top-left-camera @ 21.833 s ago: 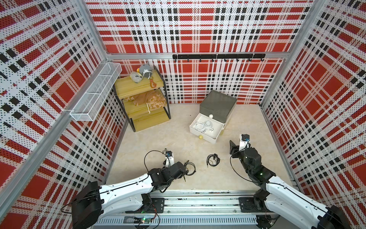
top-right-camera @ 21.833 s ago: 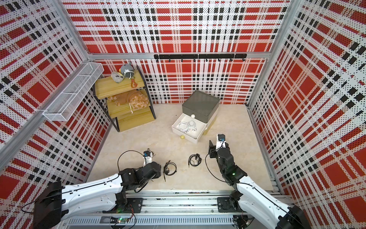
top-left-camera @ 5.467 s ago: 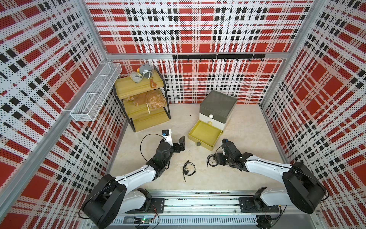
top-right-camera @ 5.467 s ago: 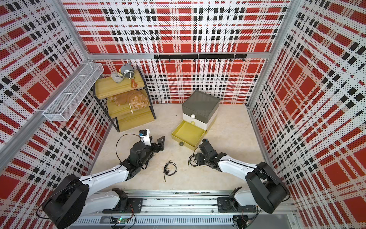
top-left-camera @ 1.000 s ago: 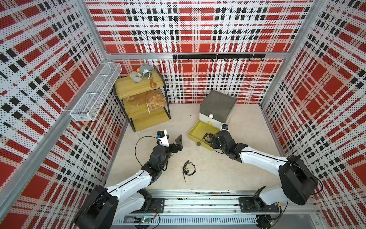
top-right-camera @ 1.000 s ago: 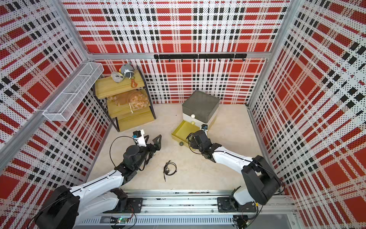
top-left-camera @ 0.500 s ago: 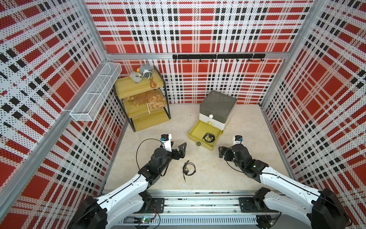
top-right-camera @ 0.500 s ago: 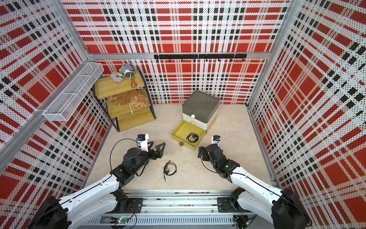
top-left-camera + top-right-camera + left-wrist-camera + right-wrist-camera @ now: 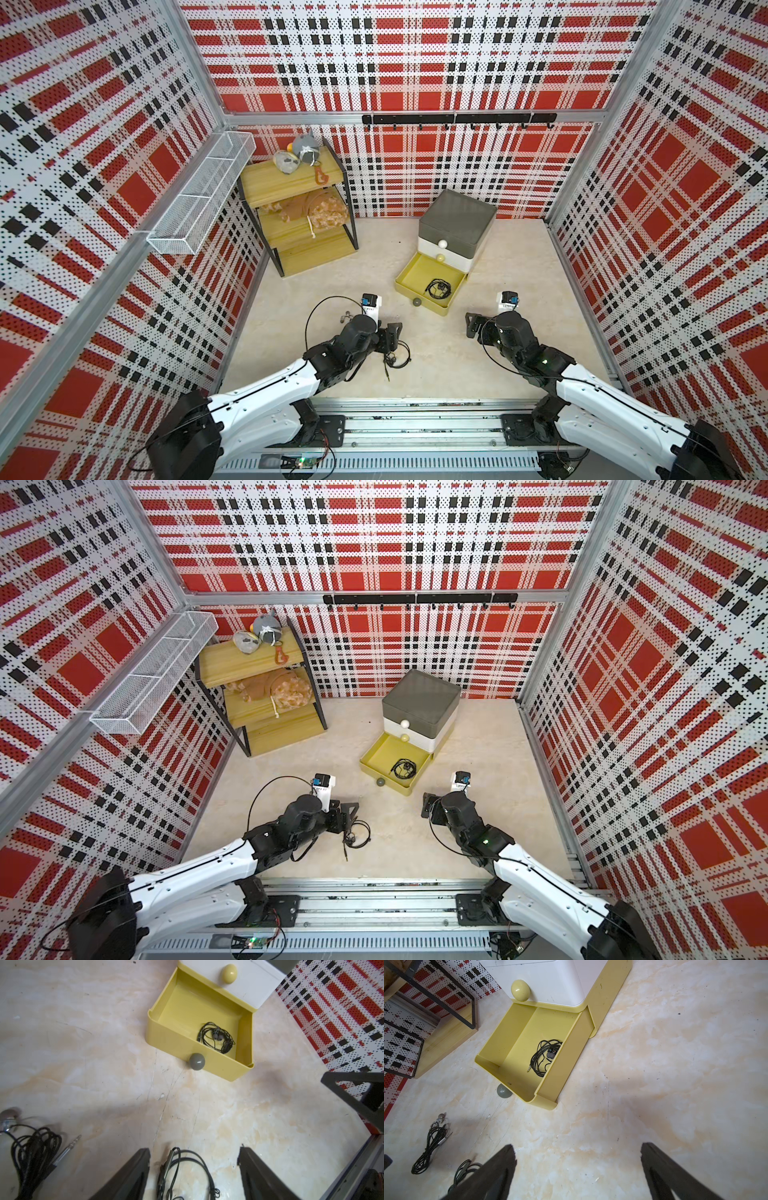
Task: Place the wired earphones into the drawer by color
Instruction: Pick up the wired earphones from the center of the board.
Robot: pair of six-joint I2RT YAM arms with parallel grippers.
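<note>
Lying furthest left on the pale, marbled floor, a braided black hank of earphones [image 9: 31,1153] is drawn out long and thin. Its silvery earbuds sit at the end nearer the cabinet, its looped end lies toward the robot's base, and the metal jack plug juts from its side. It lies just beside the left gripper [image 9: 194,1167], whose dark wedge-shaped fingers [image 9: 128,1178] stand partly apart. They straddle a second black earphone bundle [image 9: 397,357] without closing on it — nothing is held. This bundle is smooth, thin cable in loose round loops flat on the floor. In both top views its straight plug lead points back toward the rail at the base.

Further back and to the right stands the drawer cabinet [image 9: 457,220], a boxy matte-plastic stack with rounded corners, set at an angle to the back wall. Its grey top and white middle drawers are shut. The yellow drawer [image 9: 432,307] at the bottom is pulled out along the floor toward the left arm, grey ball knob leading. A third black earphone coil [image 9: 438,289] rests inside against the right side wall, near the front, with its earbuds in the middle of the tangle and its plug tip aimed at the front wall.

The right gripper [image 9: 471,326] is over bare floor, near the drawer's front corner but clear of it — jaws spread wide, empty.
</note>
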